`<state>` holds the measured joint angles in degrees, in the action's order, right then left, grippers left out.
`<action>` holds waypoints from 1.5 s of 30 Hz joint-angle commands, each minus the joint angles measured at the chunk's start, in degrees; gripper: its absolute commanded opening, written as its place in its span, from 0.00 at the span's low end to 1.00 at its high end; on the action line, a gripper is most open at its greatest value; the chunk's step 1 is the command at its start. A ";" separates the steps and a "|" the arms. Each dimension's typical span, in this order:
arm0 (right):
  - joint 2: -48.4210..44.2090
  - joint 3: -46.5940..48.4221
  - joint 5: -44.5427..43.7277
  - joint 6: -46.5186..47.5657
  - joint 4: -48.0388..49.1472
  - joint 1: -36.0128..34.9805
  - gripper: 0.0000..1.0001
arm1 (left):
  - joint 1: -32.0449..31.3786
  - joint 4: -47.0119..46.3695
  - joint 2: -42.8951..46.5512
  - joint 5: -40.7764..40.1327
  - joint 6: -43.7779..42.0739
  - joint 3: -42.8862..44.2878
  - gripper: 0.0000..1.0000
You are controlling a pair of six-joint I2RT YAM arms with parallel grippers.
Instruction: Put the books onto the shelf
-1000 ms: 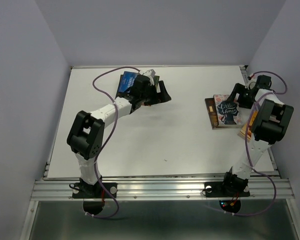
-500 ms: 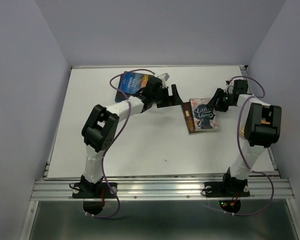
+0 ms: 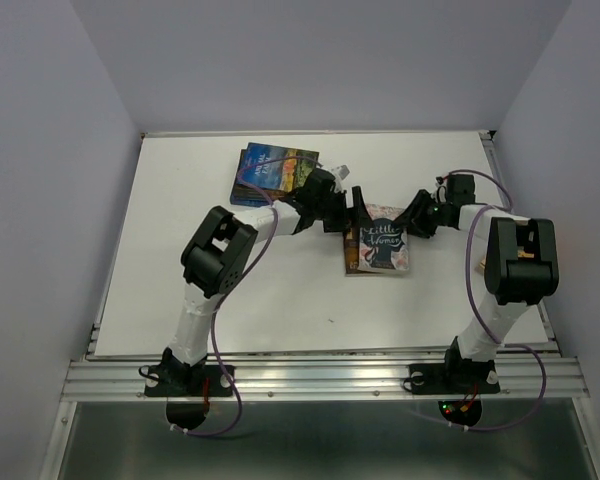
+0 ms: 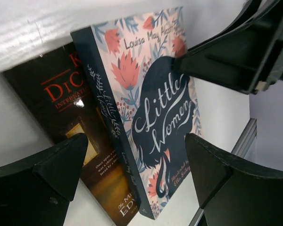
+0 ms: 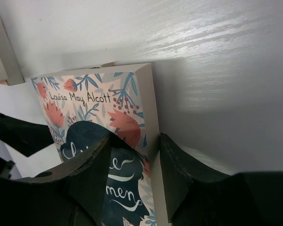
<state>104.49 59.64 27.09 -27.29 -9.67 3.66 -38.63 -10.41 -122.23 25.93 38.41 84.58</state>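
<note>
Right tool is clamped on the pink book at its page edge, one finger over the cover and one past the edge. Probably gripped there to drag or steady it for a handover. Left tool is wide apart at the pink book's spine side, not touching. Pink book lies flat on a brown book on the bench, between both tools. Blue books sit back-left of it.

a white wood-grain table lies under the jaws; plain lilac walls rise beyond and beside them, an aluminium rail behind.
</note>
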 commanded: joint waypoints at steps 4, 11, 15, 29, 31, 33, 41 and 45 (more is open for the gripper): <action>1.07 -3.65 -0.29 -1.71 0.44 -2.08 0.47 | -2.06 -1.45 -2.74 6.22 0.52 3.14 0.96; 3.44 -4.88 1.12 -2.59 1.49 -2.08 0.44 | -3.47 -4.26 -4.85 11.67 1.66 4.02 0.93; 3.00 -5.41 1.30 -2.68 1.50 -2.08 0.43 | -3.82 -5.93 -3.46 11.60 2.72 3.14 0.72; -9.89 -0.84 -6.16 -2.06 -1.84 -2.08 1.00 | -1.89 -9.80 6.74 3.87 4.66 4.19 0.00; -12.63 1.44 -7.83 -2.15 -2.71 -1.56 1.00 | -0.84 -8.84 9.11 2.99 3.60 5.95 0.00; -17.27 2.67 -12.14 -3.38 -4.21 -1.55 1.00 | 0.31 -8.13 10.61 2.19 2.55 7.18 0.00; -27.49 0.57 -21.99 -3.56 -4.39 -1.55 1.00 | 9.61 -9.10 17.82 -6.04 1.49 8.06 0.00; -25.22 0.48 -19.19 -3.47 -4.48 -1.55 1.00 | 12.44 -9.98 18.61 -13.78 1.84 8.76 0.00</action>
<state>76.60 59.57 8.84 -31.11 -13.30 1.85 -27.77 -14.17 -107.85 19.86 40.99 89.27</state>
